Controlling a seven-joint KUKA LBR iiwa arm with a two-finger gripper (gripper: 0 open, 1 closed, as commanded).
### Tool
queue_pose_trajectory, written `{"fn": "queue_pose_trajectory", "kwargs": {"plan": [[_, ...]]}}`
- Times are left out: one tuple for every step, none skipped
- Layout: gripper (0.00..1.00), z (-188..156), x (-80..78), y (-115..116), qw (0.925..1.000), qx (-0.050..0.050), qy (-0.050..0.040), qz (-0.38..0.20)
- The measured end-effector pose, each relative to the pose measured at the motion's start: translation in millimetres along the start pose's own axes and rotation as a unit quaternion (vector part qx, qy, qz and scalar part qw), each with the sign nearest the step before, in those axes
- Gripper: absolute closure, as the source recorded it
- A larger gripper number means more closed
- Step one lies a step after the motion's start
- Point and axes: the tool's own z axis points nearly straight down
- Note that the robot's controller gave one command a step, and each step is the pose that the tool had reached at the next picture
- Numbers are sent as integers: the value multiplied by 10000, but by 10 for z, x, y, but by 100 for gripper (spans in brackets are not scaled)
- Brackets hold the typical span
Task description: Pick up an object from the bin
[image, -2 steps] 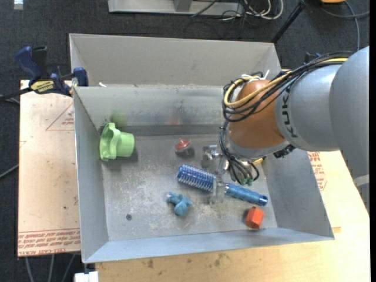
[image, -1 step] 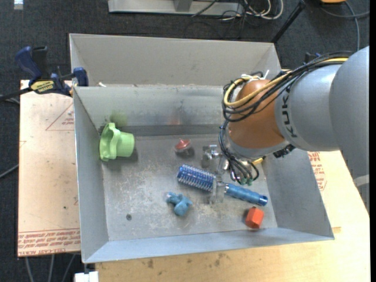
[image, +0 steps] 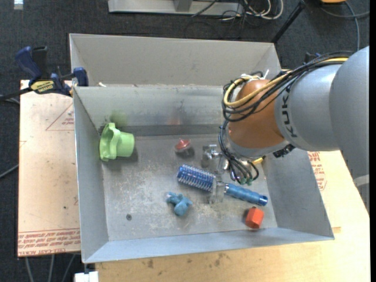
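Tool (image: 218, 175) low in bin (image: 91, 175) — just beside blue ribbed roller (image: 195, 178).

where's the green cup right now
In the camera view the green cup lies on its side against the left wall of the bin, toward the back, apart from the blue brush near the middle.

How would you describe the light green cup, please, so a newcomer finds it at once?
In the grey bin, follow the left wall toward the back. The light green cup sits there alone. It is the only green piece; the rest, blue or red, lie further right.
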Motion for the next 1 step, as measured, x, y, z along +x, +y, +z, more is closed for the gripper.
{"fn": "queue_pose_trajectory", "kwargs": {"plan": [[0,-2,-4,3,10000,-2,-5,-3]]}}
